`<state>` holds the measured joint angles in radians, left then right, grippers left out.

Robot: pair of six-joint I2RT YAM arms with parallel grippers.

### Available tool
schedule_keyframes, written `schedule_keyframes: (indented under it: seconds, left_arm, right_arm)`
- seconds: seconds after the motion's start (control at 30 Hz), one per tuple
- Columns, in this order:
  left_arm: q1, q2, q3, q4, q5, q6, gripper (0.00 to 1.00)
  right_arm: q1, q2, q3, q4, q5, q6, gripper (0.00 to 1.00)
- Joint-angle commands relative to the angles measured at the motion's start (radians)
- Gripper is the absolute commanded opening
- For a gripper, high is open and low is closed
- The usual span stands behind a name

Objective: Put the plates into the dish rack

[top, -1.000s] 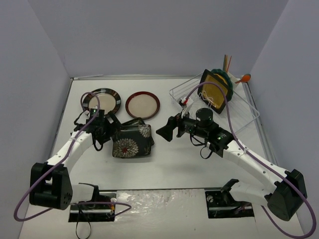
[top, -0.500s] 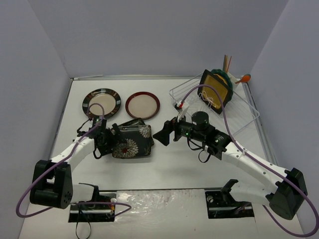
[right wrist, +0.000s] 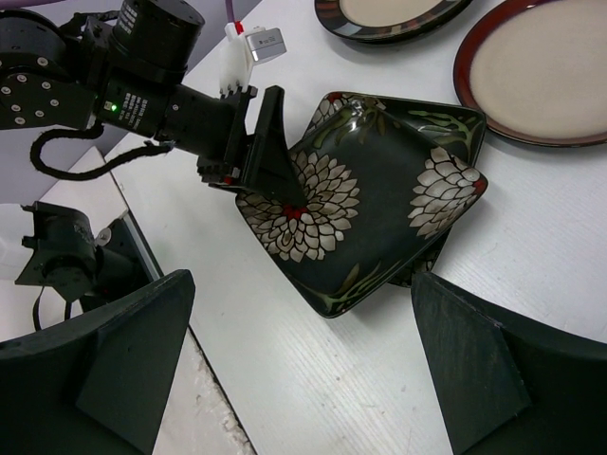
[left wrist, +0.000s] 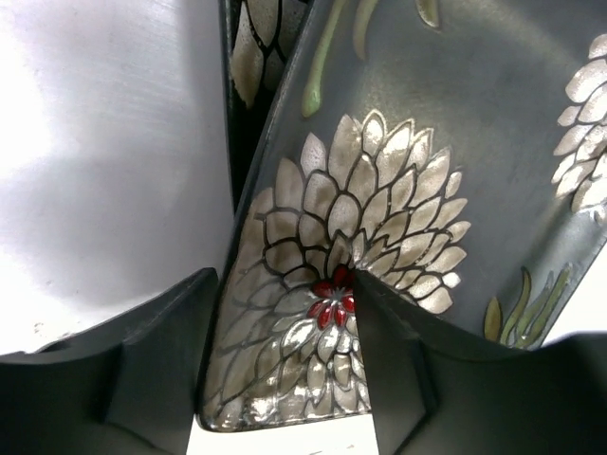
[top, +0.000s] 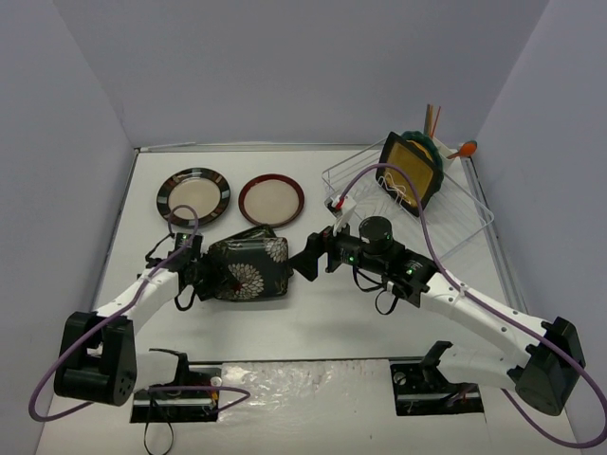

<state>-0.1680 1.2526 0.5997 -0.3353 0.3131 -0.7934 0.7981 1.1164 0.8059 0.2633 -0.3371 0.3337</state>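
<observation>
1. Two black floral square plates are stacked near the middle of the table [top: 322,313]. The upper floral plate [top: 248,269] is glazed glossy black, with white chrysanthemum blooms, one red flower centre and pale green stems. It is seen tilted and askew over the lower floral plate [left wrist: 248,52].
2. The upper floral plate's 9 o'clock edge is being clamped by the left gripper [top: 209,270]. One finger is pressed on top at the red-centred bloom and the other is set outside the rim.
3. The right gripper [top: 311,258] is spread wide with nothing held. It is placed at 3 o'clock of the stack, just beside the plate's edge but apart from it.
4. From the stack, the striped-black round plate [top: 193,197] is found at 11 o'clock and the red-brown round plate [top: 271,199] at 12 o'clock. Both are cream-centred and laid flat.
5. The dish rack [top: 469,213] is found at 2 o'clock, by the far right corner. The amber-centred square plate [top: 410,169] is stood on edge in it, with the teal scalloped plate [top: 429,145] just behind.
6. A small white connector [right wrist: 258,42] is seen on the left wrist; any marking on it is too small to be read.
7. The table is bounded by walls [top: 285,66] at 9, 12 and 3 o'clock. White tabletop is shown at 6 o'clock of the stack, towards the arm bases.
</observation>
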Motion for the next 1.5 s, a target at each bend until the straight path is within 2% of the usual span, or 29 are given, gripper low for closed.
schedule_keyframes:
  seconds: [0.0, 0.17, 0.23, 0.57, 1.0, 1.33, 1.47]
  left_arm:
    - [0.004, -0.084, 0.014, -0.016, 0.000, -0.004, 0.45]
    - [0.008, -0.126, -0.004, -0.042, -0.010, -0.004, 0.17]
    - [0.012, -0.141, -0.006, -0.053, -0.011, -0.004, 0.11]
    - [0.046, -0.256, -0.008, -0.146, -0.032, 0.006, 0.03]
    - [0.087, -0.322, -0.062, -0.120, 0.005, -0.010, 0.00]
    - [0.091, -0.462, -0.006, 0.015, 0.086, -0.124, 0.00]
    - [0.091, -0.471, 0.020, 0.057, 0.115, -0.153, 0.00]
  right_arm:
    - [0.023, 0.002, 0.033, 0.060, 0.039, 0.004, 0.95]
    - [0.037, 0.013, 0.025, 0.076, 0.048, 0.011, 0.95]
    - [0.044, 0.020, 0.024, 0.080, 0.052, 0.014, 0.95]
    - [0.079, 0.061, 0.031, 0.099, 0.065, 0.018, 0.95]
    - [0.099, 0.111, 0.034, 0.126, 0.064, 0.028, 0.95]
    - [0.101, 0.189, 0.048, 0.185, 0.130, 0.199, 0.95]
    - [0.095, 0.219, 0.047, 0.199, 0.164, 0.263, 0.96]
